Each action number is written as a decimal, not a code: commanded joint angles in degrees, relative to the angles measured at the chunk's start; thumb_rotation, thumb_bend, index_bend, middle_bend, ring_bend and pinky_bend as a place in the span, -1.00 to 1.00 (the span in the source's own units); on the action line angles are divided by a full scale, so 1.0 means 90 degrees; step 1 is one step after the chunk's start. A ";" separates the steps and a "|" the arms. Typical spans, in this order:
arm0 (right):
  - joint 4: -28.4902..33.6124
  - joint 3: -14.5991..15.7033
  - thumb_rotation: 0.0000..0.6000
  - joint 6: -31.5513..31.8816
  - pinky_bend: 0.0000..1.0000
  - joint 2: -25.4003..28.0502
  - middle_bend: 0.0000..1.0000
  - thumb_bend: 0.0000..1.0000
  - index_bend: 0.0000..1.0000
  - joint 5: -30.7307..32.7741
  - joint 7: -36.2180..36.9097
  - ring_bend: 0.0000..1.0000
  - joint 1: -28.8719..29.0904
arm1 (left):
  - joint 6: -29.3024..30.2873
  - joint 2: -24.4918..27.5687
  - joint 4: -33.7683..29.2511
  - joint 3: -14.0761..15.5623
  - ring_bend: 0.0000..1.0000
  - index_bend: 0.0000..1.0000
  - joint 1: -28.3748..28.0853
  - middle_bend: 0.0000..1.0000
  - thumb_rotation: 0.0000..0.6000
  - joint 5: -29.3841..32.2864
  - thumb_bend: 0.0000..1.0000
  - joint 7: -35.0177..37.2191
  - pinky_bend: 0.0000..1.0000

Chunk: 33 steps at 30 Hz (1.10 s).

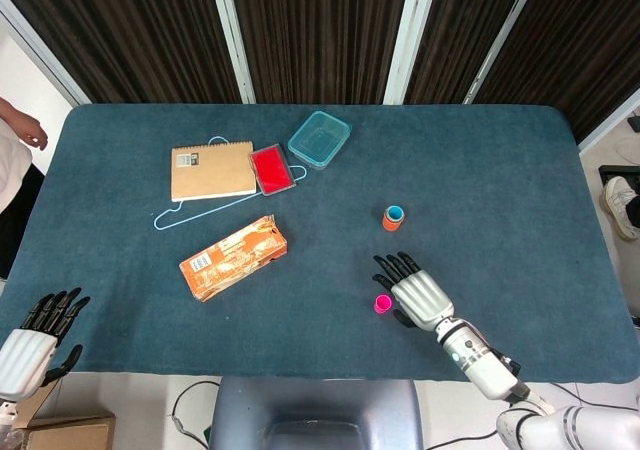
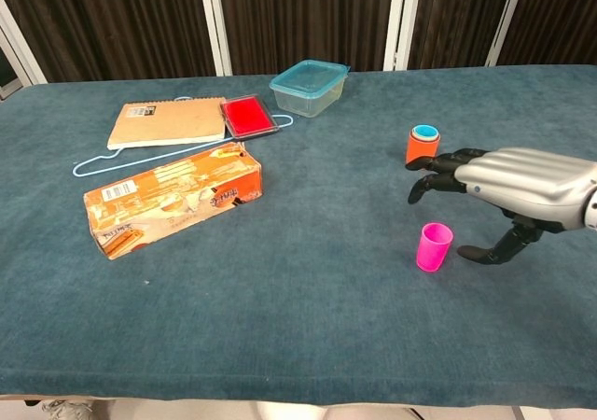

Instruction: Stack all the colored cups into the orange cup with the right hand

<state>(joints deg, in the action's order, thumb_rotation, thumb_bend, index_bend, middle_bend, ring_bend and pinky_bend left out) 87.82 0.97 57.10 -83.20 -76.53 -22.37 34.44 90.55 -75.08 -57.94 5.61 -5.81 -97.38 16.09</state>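
Just left of my right hand [image 1: 421, 297] stands the pink cup [image 2: 434, 246], untouched, my fingers [image 2: 438, 164] spread wide and empty.

Robot test lab: dark-blue cloth-covered table [image 1: 520, 170], dark vertical-slat wall panels [image 1: 310, 30], assorted props, e.g. spiral-bound brown notebook [image 1: 212, 170].

Right hand [image 1: 420, 297] beside pink cup [image 1: 382, 304]

1. A table [image 1: 520, 170] covered in dark teal cloth carries everything.
2. On it lie a brown notebook [image 1: 212, 170], a red tray [image 1: 271, 168], a clear teal container [image 1: 319, 138], a light-blue hanger [image 1: 200, 213] and an orange carton [image 1: 233, 258].
3. An orange cup [image 1: 392, 218] and a pink cup [image 1: 382, 304] stand upright, well apart.
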 commanded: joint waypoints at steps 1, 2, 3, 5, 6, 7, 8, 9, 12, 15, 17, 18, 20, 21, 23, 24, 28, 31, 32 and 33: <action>-0.0123 -0.0066 1.00 -0.0086 -1.00 -0.0118 -1.00 -0.09 -0.22 0.0060 0.0004 -1.00 0.0025 | 0.0000 0.0001 0.0006 -0.0007 -1.00 -1.00 -0.0001 -1.00 1.00 0.0008 -0.16 0.0008 -0.82; -0.0134 -0.0069 1.00 -0.0105 -1.00 -0.0139 -1.00 -0.09 -0.18 0.0063 0.0011 -1.00 0.0026 | -0.0002 0.0002 0.0009 -0.0008 -1.00 -1.00 -0.0002 -1.00 1.00 0.0011 -0.16 0.0014 -0.82; -0.0135 -0.0070 1.00 -0.0133 -1.00 -0.0157 -1.00 -0.09 -0.16 0.0068 0.0032 -1.00 0.0027 | -0.0008 0.0003 0.0012 -0.0011 -1.00 -1.00 -0.0004 -1.00 1.00 0.0017 -0.16 0.0018 -0.82; -0.0130 -0.0072 1.00 -0.0170 -1.00 -0.0175 -1.00 -0.09 -0.15 0.0063 0.0054 -1.00 0.0033 | -0.0011 0.0000 0.0017 -0.0010 -1.00 -1.00 -0.0005 -1.00 1.00 0.0017 -0.16 0.0023 -0.82; -0.0122 -0.0075 1.00 -0.0181 -1.00 -0.0184 -1.00 -0.09 -0.15 0.0052 0.0063 -1.00 0.0034 | -0.0002 0.0000 0.0021 -0.0009 -1.00 -1.00 -0.0004 -1.00 1.00 0.0012 -0.16 0.0025 -0.82; -0.0109 -0.0076 1.00 -0.0181 -1.00 -0.0188 -1.00 -0.09 -0.16 0.0038 0.0071 -1.00 0.0033 | 0.0003 0.0001 0.0022 -0.0005 -1.00 -1.00 -0.0001 -1.00 1.00 0.0007 -0.16 0.0027 -0.82; -0.0095 -0.0076 1.00 -0.0177 -1.00 -0.0190 -1.00 -0.09 -0.16 0.0023 0.0081 -1.00 0.0029 | 0.0012 0.0002 0.0023 -0.0001 -1.00 -1.00 0.0004 -1.00 1.00 0.0003 -0.16 0.0033 -0.82; -0.0080 -0.0076 1.00 -0.0178 -1.00 -0.0192 -1.00 -0.09 -0.16 0.0007 0.0093 -1.00 0.0026 | 0.0014 0.0003 0.0028 -0.0001 -1.00 -1.00 0.0007 -1.00 1.00 0.0005 -0.16 0.0036 -0.82; -0.0075 -0.0077 1.00 -0.0186 -1.00 -0.0198 -1.00 -0.09 -0.12 -0.0009 0.0086 -1.00 0.0019 | 0.0011 0.0001 0.0033 -0.0005 -1.00 -1.00 0.0006 -1.00 1.00 0.0011 -0.16 0.0046 -0.82; -0.0087 -0.0103 1.00 -0.0173 -1.00 -0.0222 -1.00 -0.09 -0.05 0.0015 0.0078 -1.00 0.0002 | 0.0021 0.0004 0.0037 -0.0001 -1.00 -1.00 0.0011 -1.00 1.00 0.0007 -0.16 0.0054 -0.82; -0.0093 -0.0125 1.00 -0.0144 -0.98 -0.0245 -1.00 -0.09 0.03 0.0034 0.0064 -1.00 -0.0015 | 0.0023 0.0003 0.0043 0.0000 -1.00 -1.00 0.0012 -1.00 1.00 0.0007 -0.16 0.0055 -0.82; -0.0087 -0.0136 1.00 -0.0142 -0.95 -0.0253 -1.00 -0.09 0.07 0.0050 0.0053 -1.00 -0.0020 | 0.0022 0.0002 0.0045 0.0000 -1.00 -1.00 0.0011 -1.00 1.00 0.0006 -0.16 0.0057 -0.82; -0.0064 -0.0150 1.00 -0.0152 -0.92 -0.0256 -1.00 -0.09 0.10 0.0070 0.0038 -1.00 -0.0020 | 0.0019 -0.0001 0.0049 -0.0001 -1.00 -1.00 0.0010 -1.00 1.00 0.0007 -0.16 0.0057 -0.82; -0.0059 -0.0159 1.00 -0.0145 -0.91 -0.0262 -1.00 -0.09 0.12 0.0069 0.0015 -1.00 -0.0020 | 0.0019 -0.0002 0.0050 -0.0001 -1.00 -1.00 0.0010 -1.00 1.00 0.0007 -0.17 0.0057 -0.82; -0.0047 -0.0176 1.00 -0.0115 -0.89 -0.0279 -1.00 -0.09 0.15 0.0063 0.0002 -1.00 -0.0029 | 0.0016 -0.0002 0.0054 0.0000 -1.00 -1.00 0.0009 -1.00 1.00 0.0008 -0.16 0.0060 -0.82; -0.0044 -0.0186 1.00 -0.0087 -0.87 -0.0295 -0.99 -0.09 0.17 0.0060 -0.0002 -1.00 -0.0040 | 0.0018 -0.0001 0.0053 0.0001 -1.00 -1.00 0.0010 -1.00 1.00 0.0006 -0.16 0.0062 -0.82; -0.0055 -0.0227 1.00 -0.0046 -0.84 -0.0329 -0.95 -0.09 0.23 0.0083 -0.0006 -1.00 -0.0061 | 0.0025 0.0001 0.0053 0.0002 -1.00 -1.00 0.0016 -1.00 1.00 0.0008 -0.16 0.0065 -0.82; -0.0074 -0.0447 1.00 0.0187 -0.84 -0.0395 -0.95 -0.09 0.24 0.0063 0.0180 -1.00 -0.0080 | 0.0032 -0.0005 0.0060 -0.0001 -1.00 -1.00 0.0018 -1.00 1.00 0.0008 -0.16 0.0060 -0.82; -0.0100 -0.0570 1.00 0.0293 -0.84 -0.0438 -0.95 -0.09 0.24 0.0054 0.0281 -1.00 -0.0073 | 0.0032 -0.0008 0.0063 0.0001 -1.00 -1.00 0.0018 -1.00 1.00 0.0005 -0.16 0.0054 -0.82; -0.0165 -0.0776 1.00 0.0437 -0.84 -0.0514 -0.95 -0.09 0.23 0.0063 0.0415 -1.00 -0.0044 | 0.0030 -0.0013 0.0068 0.0007 -1.00 -1.00 0.0016 -1.00 1.00 -0.0004 -0.16 0.0042 -0.82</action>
<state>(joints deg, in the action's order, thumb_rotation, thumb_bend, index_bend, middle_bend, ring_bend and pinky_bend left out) 87.06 -3.42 58.93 -86.81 -75.90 -20.58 33.84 90.83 -75.18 -57.34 5.65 -5.66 -97.39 16.50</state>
